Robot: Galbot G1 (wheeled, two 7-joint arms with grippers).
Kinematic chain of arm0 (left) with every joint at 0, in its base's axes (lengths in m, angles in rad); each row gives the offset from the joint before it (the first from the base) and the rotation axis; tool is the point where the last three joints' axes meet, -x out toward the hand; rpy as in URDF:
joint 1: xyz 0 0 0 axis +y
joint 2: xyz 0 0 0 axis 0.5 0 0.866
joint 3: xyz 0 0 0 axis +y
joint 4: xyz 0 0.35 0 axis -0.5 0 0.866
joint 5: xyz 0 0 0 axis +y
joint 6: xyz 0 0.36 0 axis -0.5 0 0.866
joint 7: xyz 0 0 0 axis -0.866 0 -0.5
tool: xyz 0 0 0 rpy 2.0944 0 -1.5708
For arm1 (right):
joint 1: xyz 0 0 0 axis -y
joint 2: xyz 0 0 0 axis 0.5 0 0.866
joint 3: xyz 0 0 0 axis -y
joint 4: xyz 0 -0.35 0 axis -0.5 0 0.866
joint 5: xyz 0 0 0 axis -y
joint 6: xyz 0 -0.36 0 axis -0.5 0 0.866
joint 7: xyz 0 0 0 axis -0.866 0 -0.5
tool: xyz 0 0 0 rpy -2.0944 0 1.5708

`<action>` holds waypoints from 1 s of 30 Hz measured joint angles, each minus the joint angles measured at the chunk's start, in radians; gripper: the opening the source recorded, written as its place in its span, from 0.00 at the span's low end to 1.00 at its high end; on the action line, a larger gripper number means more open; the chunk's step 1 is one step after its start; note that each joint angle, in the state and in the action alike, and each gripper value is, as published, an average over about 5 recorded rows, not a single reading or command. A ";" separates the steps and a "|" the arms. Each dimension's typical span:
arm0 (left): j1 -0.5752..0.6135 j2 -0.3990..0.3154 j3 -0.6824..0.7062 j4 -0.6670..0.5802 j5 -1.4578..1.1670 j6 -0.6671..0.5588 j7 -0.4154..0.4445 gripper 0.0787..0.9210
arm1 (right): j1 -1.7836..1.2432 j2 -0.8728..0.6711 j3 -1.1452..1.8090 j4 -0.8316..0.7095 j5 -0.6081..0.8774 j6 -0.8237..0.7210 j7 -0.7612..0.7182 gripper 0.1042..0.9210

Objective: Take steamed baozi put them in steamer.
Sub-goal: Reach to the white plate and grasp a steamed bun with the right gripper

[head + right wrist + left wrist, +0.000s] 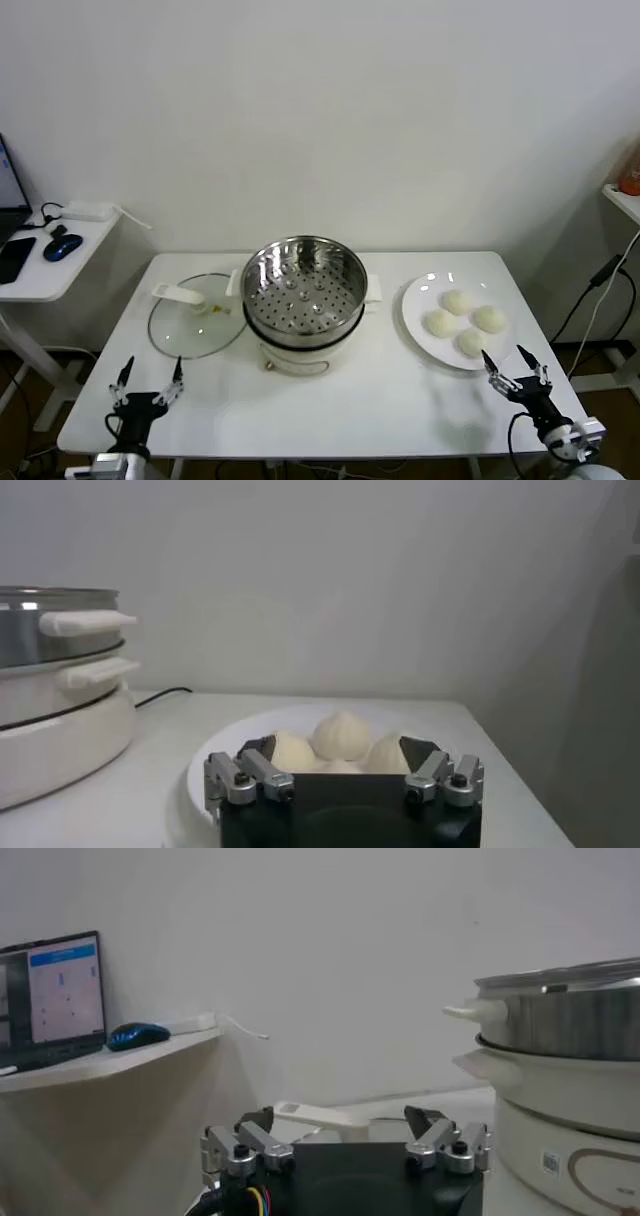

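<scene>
Several cream-white baozi [465,321] lie on a round white plate [415,310] at the table's right. The shiny steel steamer [304,285] with its perforated tray stands empty at the table's middle. My right gripper [517,367] is open and empty at the front right, just short of the plate; its wrist view shows the baozi [343,734] right ahead and the steamer [60,680] off to one side. My left gripper [148,379] is open and empty near the front left edge; its wrist view shows the steamer [560,1078] close by.
A flat glass lid [195,325] with a white handle lies left of the steamer. A side table [40,275] with a mouse and a phone stands at the far left. Cables hang at the right.
</scene>
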 measured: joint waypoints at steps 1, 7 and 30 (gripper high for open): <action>0.000 0.000 0.000 0.000 0.000 0.000 0.000 0.88 | 0.002 0.000 0.001 0.000 -0.001 0.000 -0.001 0.88; 0.001 0.003 -0.003 -0.004 -0.001 0.001 -0.001 0.88 | 0.044 -0.024 0.003 -0.005 -0.039 -0.012 -0.025 0.88; -0.004 0.026 0.018 -0.010 -0.022 0.005 -0.022 0.88 | 0.703 -0.331 -0.356 -0.267 -0.281 -0.160 -0.489 0.88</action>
